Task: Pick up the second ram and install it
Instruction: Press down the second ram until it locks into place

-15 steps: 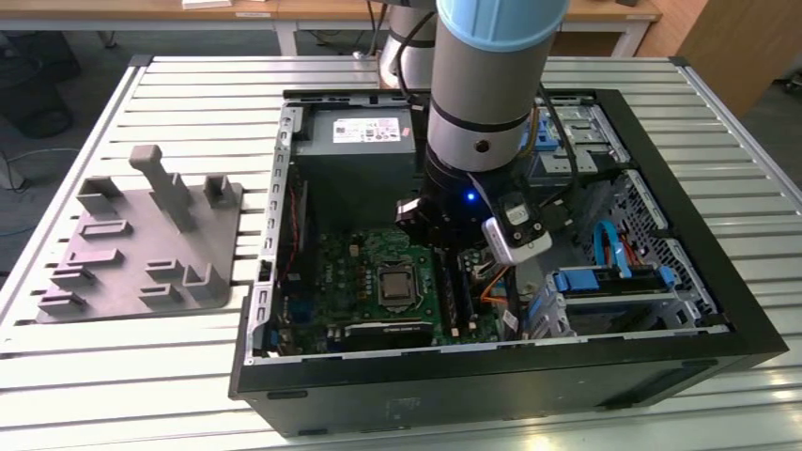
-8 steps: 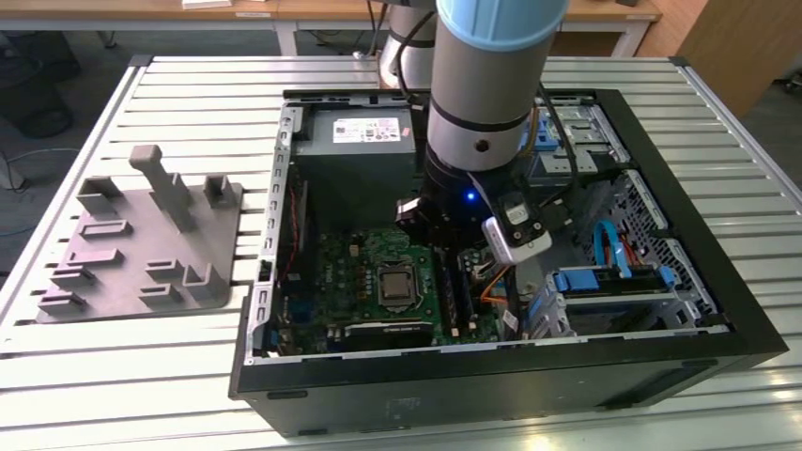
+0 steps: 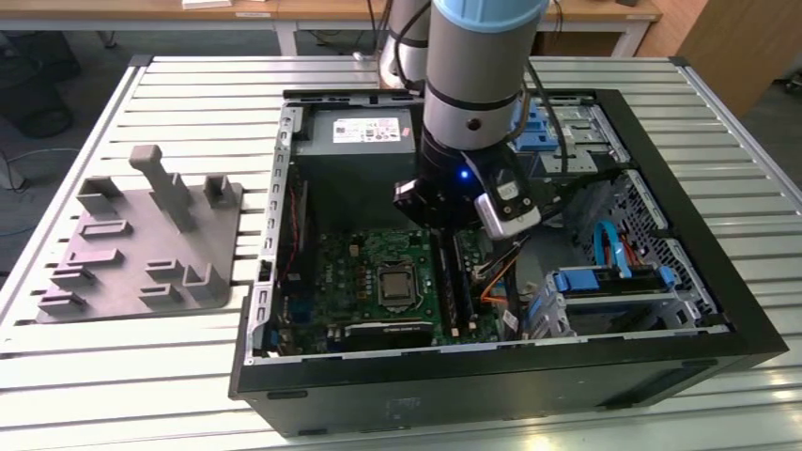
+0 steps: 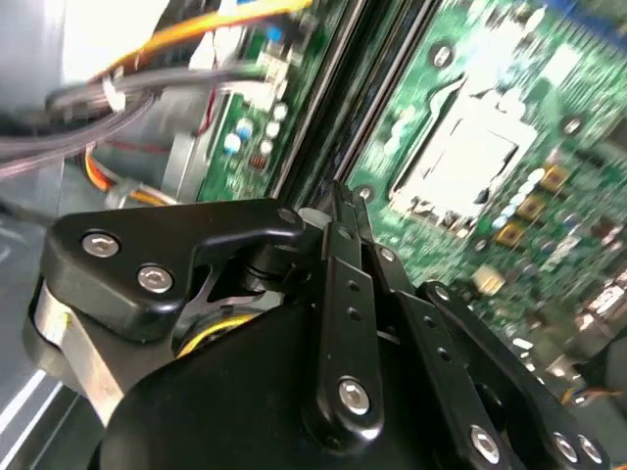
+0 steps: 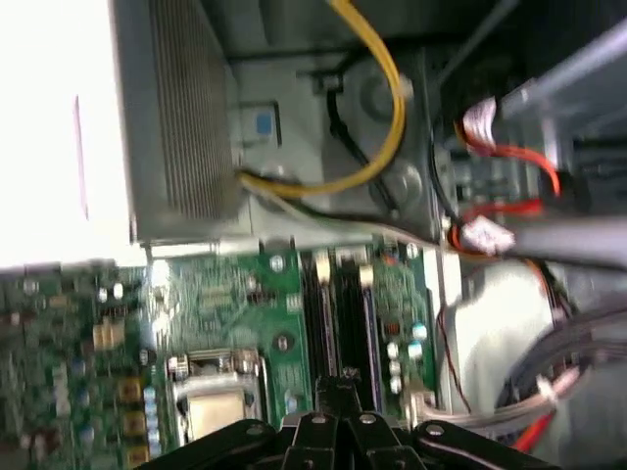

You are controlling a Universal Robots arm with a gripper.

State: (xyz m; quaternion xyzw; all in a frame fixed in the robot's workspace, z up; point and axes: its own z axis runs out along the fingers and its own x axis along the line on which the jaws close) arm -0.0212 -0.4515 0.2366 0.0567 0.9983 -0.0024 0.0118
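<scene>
One robot arm point(image 3: 476, 56) reaches down from the far side into an open black computer case point(image 3: 701, 348) that lies on its side on a slatted metal table point(image 3: 188, 376). Its wrist hangs low over the green motherboard point(image 3: 363, 272), just to the exterior view's right of the square processor socket point(image 3: 393, 282). In both wrist views the claw point(image 4: 341, 201) point(image 5: 338, 384) has its two black fingers drawn together, the tips meeting with no gap to be seen. The tips sit right above the long dark memory slots point(image 5: 338, 304), which run near to far beside the socket. The second ram cannot be told apart from those slots: no green stick shows between the fingers, and whether one stands in the slot under the tips is unclear. A grey power supply point(image 3: 357, 132) fills the far end of the case, and a yellow cable point(image 5: 392, 98) loops beside it in the first wrist view. On the table to the exterior view's left of the case lies a grey moulded holder point(image 3: 138, 244) with upright posts.
</scene>
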